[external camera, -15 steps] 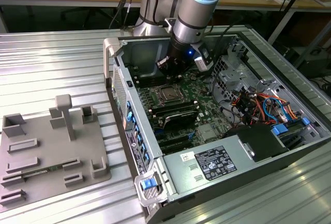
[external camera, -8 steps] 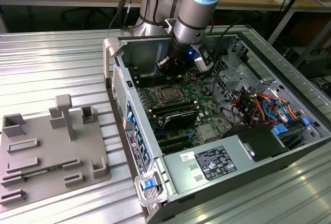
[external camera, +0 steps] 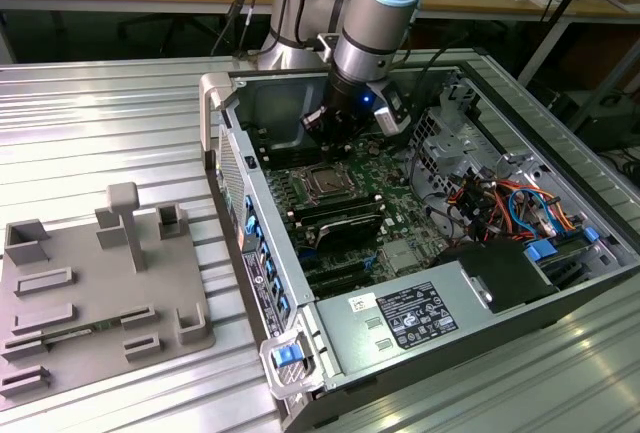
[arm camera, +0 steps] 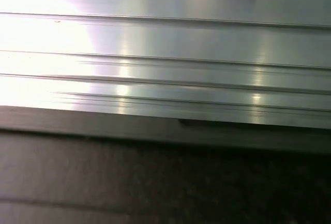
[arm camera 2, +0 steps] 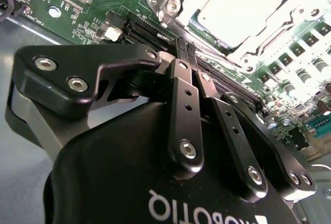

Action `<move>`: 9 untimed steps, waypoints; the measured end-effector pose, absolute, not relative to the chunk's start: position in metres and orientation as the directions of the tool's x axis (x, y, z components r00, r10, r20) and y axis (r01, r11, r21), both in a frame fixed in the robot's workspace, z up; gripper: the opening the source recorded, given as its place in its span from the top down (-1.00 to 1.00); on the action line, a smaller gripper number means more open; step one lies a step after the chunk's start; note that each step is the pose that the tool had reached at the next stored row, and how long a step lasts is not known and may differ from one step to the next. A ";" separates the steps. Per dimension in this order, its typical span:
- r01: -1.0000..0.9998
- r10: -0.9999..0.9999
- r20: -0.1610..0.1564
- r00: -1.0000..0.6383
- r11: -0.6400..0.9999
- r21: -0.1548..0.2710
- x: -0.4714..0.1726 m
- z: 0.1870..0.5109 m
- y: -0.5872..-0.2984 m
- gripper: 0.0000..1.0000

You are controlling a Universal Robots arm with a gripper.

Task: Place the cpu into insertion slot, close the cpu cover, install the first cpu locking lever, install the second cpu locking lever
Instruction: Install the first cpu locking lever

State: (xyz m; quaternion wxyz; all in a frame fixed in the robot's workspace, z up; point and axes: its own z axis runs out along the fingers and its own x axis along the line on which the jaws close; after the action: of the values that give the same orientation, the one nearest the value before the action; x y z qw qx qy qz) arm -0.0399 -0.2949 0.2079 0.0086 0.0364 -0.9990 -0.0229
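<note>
Table: ribbed metal table (external camera: 110, 123) bearing everything; its bright ridged surface also shows in the first wrist view (arm camera: 165, 38).
Computer case: open computer case (external camera: 560, 283) lying on its side, at the exterior view's right, with coloured cables and a grey power supply (external camera: 400, 318) inside.
Fixture plate: grey fixture plate (external camera: 100, 293) with raised blocks, on the table at the exterior view's left, well apart from the case.
Arm: robot arm (external camera: 385, 3) reaching down into the case from the far side.
Motherboard: green motherboard (external camera: 390, 188) on the case floor, also seen in the second wrist view (arm camera 2: 93, 1).
Gripper: gripper (arm camera 2: 185, 45) poised just above the board, beside the socket; in the exterior view (external camera: 335, 128) it hangs near the socket's far edge. Its black fingers (arm camera 2: 182, 110) are pressed together at the tips, with nothing between them.
Insertion slot: insertion slot (external camera: 325, 181) in the middle of the board, silver-rimmed (arm camera 2: 178, 12).
Cpu cover: cpu cover (arm camera 2: 295, 12) lying flat over the socket, framing the chip.
Cpu: cpu (arm camera 2: 243, 6) seated in the slot, pale metal top showing through the cover's window.
</note>
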 end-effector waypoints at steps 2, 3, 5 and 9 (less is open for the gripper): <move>-0.072 -0.073 0.015 -0.997 0.996 0.046 -0.040 0.207 -0.295 0.79; -0.072 -0.073 0.016 -0.997 0.996 0.046 -0.039 0.207 -0.295 0.79; -0.072 -0.073 0.015 -0.997 0.996 0.047 -0.039 0.207 -0.295 0.79; -0.072 -0.073 0.015 -0.997 0.996 0.047 -0.038 0.206 -0.296 0.79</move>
State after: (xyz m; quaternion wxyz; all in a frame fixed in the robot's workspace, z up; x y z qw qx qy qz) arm -0.0382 -0.2965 0.2065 0.0085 0.0364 -0.9990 -0.0232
